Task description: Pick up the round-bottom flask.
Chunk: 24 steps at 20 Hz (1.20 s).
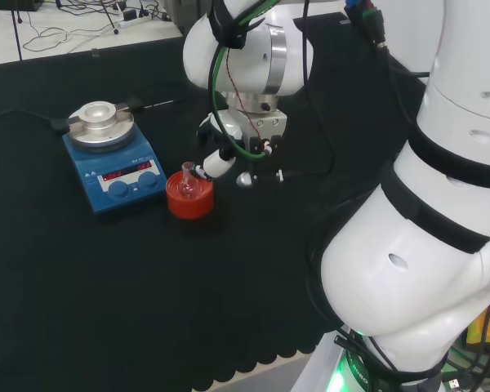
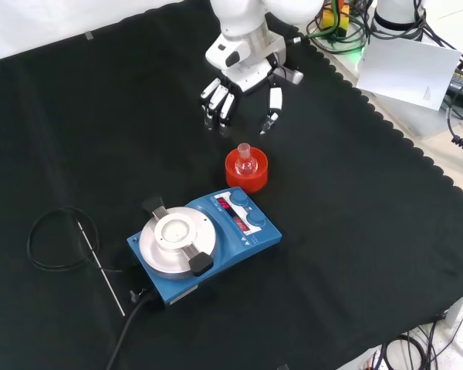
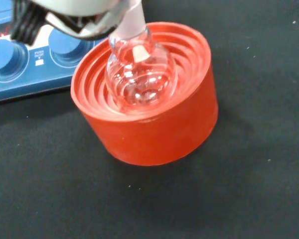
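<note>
Front view: round-bottom flask (image 2: pixel 245 158) stands neck-up in red stand (image 2: pixel 246 171); hand (image 2: pixel 243 89) hovers open, empty.

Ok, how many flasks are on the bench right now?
1. The flask sits in the red stand, just beyond the blue hotplate in the front view, with the robot hand open above it. Clear glass elsewhere could go unseen.

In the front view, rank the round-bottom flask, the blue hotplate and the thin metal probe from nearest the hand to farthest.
From the hand:
1. Round-bottom flask, just below the fingers, in its red ribbed stand.
2. Blue hotplate, lower, beyond the stand.
3. Thin metal probe, far lower left.
</note>
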Tool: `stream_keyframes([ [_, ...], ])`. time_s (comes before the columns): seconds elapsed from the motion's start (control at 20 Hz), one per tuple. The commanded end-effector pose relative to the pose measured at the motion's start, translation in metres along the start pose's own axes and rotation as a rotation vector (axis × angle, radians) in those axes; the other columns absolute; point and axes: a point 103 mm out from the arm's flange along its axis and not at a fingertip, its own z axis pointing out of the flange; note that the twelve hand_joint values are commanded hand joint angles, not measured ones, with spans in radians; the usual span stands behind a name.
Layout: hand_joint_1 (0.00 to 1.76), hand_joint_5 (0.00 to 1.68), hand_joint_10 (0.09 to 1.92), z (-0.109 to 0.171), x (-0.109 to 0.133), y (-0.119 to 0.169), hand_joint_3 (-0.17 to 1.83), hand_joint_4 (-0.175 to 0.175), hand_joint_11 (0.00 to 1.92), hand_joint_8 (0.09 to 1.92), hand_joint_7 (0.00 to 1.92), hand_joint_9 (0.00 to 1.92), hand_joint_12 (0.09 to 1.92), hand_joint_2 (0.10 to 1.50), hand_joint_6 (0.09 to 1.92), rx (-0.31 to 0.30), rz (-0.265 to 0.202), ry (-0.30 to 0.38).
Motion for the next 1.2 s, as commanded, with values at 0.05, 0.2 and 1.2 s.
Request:
stream_keyframes([
  [0.05,0.89,0.66,0.60,0.016,0.006,0.014,0.66,-0.045,0.20,0.63,0.32,0.55,1.36,0.59,0.49,-0.004,-0.017,0.027],
  [0.2,0.90,0.65,0.60,0.021,0.007,0.018,0.66,-0.045,0.21,0.63,0.33,0.55,1.36,0.59,0.52,0.003,-0.020,0.032],
  [1.2,0.93,0.77,0.60,0.035,0.007,0.028,0.66,-0.063,0.22,0.64,0.35,0.58,1.36,0.59,0.65,-0.039,-0.008,0.016],
])
